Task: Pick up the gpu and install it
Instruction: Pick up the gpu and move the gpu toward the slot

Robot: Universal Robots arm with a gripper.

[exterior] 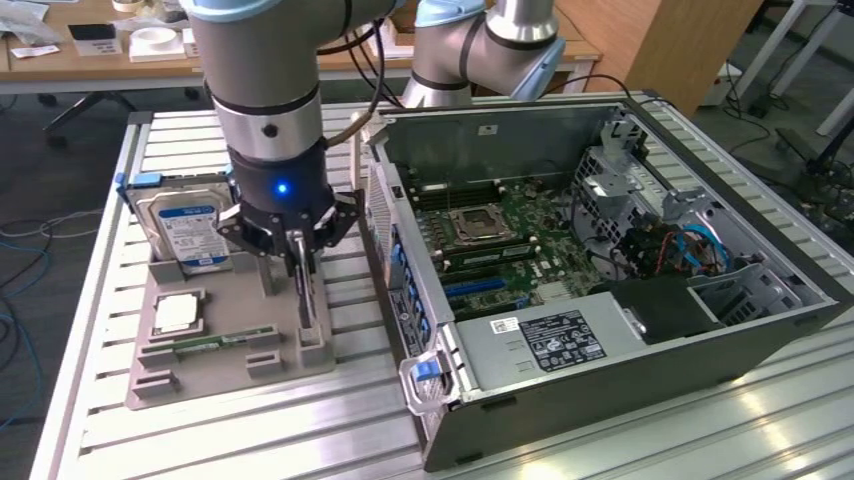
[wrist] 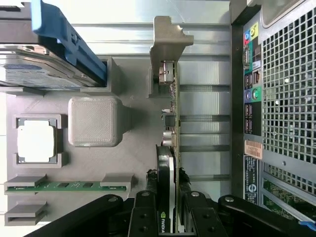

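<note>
The gpu (exterior: pixel 310 305) stands on edge in a slot of the grey holder tray (exterior: pixel 227 335), its silver bracket end toward the far side. In the wrist view the gpu (wrist: pixel 170 123) runs as a thin green board with a black cooler, from the bracket down between my fingers. My gripper (exterior: pixel 300 262) hangs straight down over the card. The gripper (wrist: pixel 166 181) has one black finger pressed against each face of the card, shut on it. The card's lower edge still sits in the tray.
The tray also holds a hard drive (exterior: pixel 187 225), a silver CPU (exterior: pixel 178 312) and a memory stick (exterior: pixel 200 345). The open computer case (exterior: pixel 627 330) lies just to the exterior view's right, motherboard (exterior: pixel 494 240) exposed. A second arm (exterior: pixel 481 50) stands behind.
</note>
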